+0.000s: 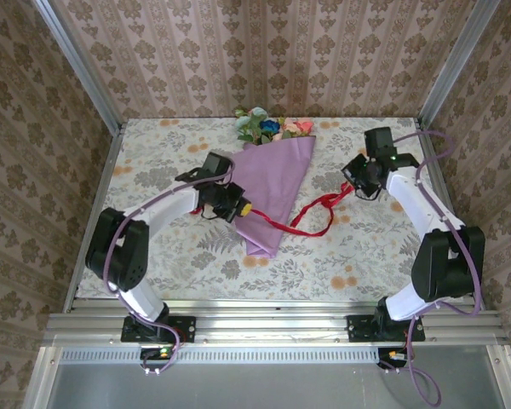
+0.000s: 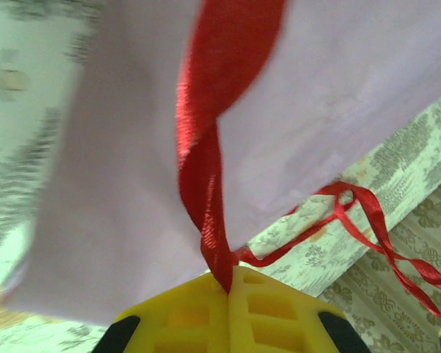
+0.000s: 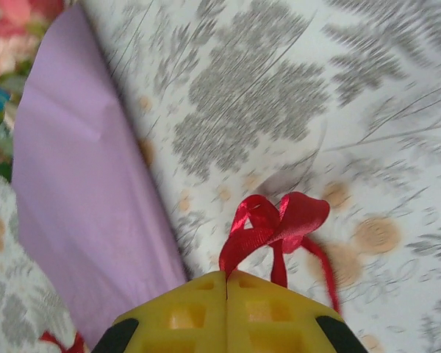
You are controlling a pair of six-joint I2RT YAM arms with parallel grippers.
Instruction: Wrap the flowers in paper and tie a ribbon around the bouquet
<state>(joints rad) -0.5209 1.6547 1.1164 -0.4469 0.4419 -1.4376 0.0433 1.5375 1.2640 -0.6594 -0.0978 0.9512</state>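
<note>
Left tool (image 2: 228,285) is closed, pinching the ribbon (image 2: 204,184) right at the finger seam. From the tips the ribbon runs up across the paper (image 2: 338,95), twisted once on the way.

Right tool (image 3: 226,281) is closed too, gripping another stretch of the ribbon. A bunched loop sticks out just past its tips, above the table (image 3: 279,81). The paper's edge lies off to that tool's left, with blurred blooms at the top corner of the right wrist view.

Top view:
- The bouquet (image 1: 274,179) lies flat mid-table, narrow end toward the arms and wide end toward the far wall.
- The flowers (image 1: 268,126) poke out of the wide end.
- The left tool sits at the cone's left edge, low on the cone. Can't tell if it is touching or just beside.
- The right tool is right of the cone, well apart from it.
- The ribbon crosses the lower part of the cone from the left tool and comes off the right edge. It then loops loosely on the table and rises to the right tool.
- Can't tell whether any ribbon passes under the cone.
</note>
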